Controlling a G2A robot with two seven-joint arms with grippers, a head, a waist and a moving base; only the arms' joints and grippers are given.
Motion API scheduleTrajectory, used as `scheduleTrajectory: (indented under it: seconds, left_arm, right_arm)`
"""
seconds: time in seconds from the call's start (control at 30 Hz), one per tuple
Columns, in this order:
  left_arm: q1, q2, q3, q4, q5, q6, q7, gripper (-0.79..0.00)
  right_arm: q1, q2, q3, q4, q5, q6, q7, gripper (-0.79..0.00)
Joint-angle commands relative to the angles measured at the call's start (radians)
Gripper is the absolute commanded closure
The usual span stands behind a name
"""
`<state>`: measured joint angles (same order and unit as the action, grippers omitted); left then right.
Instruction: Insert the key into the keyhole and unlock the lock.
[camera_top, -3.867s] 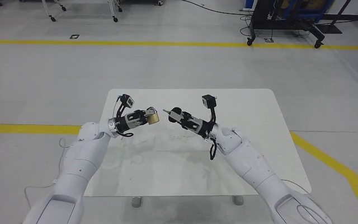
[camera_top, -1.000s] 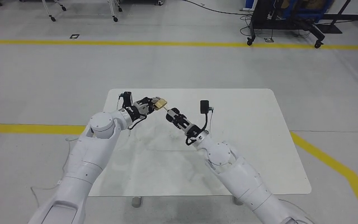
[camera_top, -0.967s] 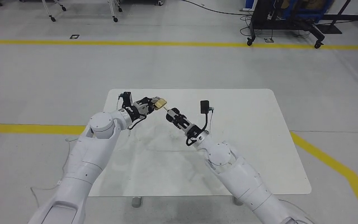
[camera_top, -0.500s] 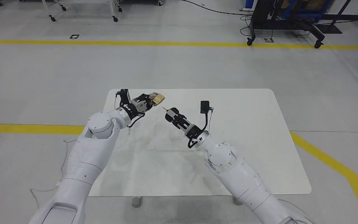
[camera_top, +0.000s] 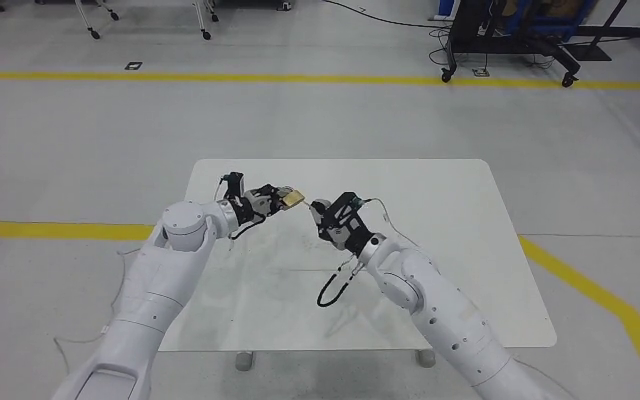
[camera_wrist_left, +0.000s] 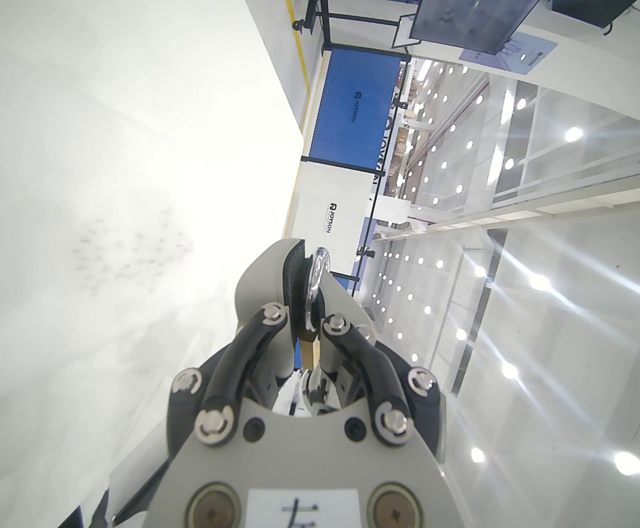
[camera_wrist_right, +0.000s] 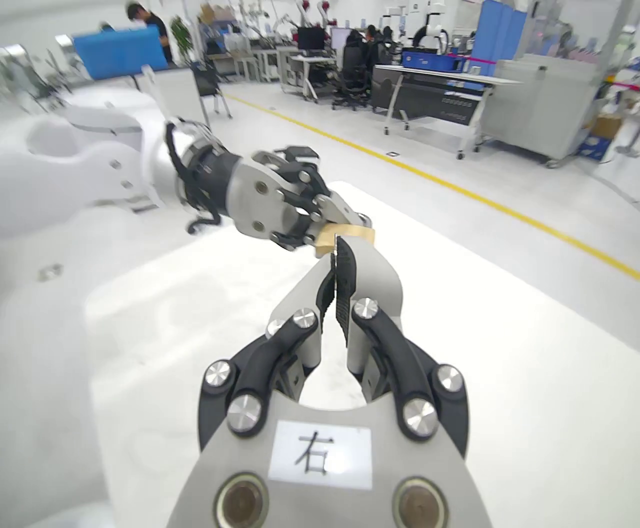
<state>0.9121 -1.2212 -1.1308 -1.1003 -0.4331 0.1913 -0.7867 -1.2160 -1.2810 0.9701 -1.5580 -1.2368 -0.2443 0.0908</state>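
Both arms had shifted since half a second before. The left gripper (camera_top: 281, 195) had come back down toward the robot with the lock (camera_top: 292, 198), and the right gripper (camera_top: 321, 210) had rolled over at the wrist, so its camera sat on the other side. Compared with about four seconds earlier, the two tips were about as close together.

So, the setup: the left gripper (camera_wrist_left: 312, 282) was clamped on the lock (camera_wrist_left: 318, 265). Its silver shackle was pinched between the pads and the brass body stuck out from the fingers toward the right gripper. From the right wrist view you could see the left gripper (camera_wrist_right: 356, 220) holding the lock (camera_wrist_right: 345, 234) out sideways, with the brass body pointing at the other arm.

The right gripper (camera_wrist_right: 339, 257) had its pads pressed tight together. The key it carried in the earlier frames stuck out from the fingertips toward the lock, but I honestly couldn't say whether it had reached the keyhole. The right fingertips were right up against the brass body in that view. From the top view they looked just beside it, and I couldn't tell if they were touching.

All of this was held up in the air over the white table (camera_top: 450, 250), above its far part and left of centre.
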Motion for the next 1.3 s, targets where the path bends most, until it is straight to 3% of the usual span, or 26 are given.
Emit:
scheduleTrajectory:
  seconds: [0.0,0.2,0.5,0.7,1.27]
  left_arm:
    - [0.0,0.0,0.0,0.0,-0.002,0.002,0.001,0.0]
    - [0.018,-0.001,0.003,-0.011,-0.011,0.033,0.018,0.0]
    - [0.007,-0.002,0.009,0.016,-0.072,0.235,-0.021,0.0]
    - [0.0,-0.003,0.021,0.027,-0.069,0.296,-0.011,0.0]
    - [-0.002,-0.005,0.041,0.024,-0.056,0.295,0.02,0.0]
  right_arm:
    - [0.002,-0.001,-0.001,0.003,0.019,-0.006,-0.001,0.0]
    - [0.001,-0.001,-0.012,0.018,-0.003,-0.016,-0.003,0.0]
    - [0.04,0.043,-0.045,-0.036,-0.592,-0.196,-0.153,0.0]
    - [0.048,0.056,-0.09,-0.078,-0.877,-0.224,-0.05,0.0]
    - [0.072,0.02,-0.231,-0.075,-1.155,-0.135,0.167,0.0]
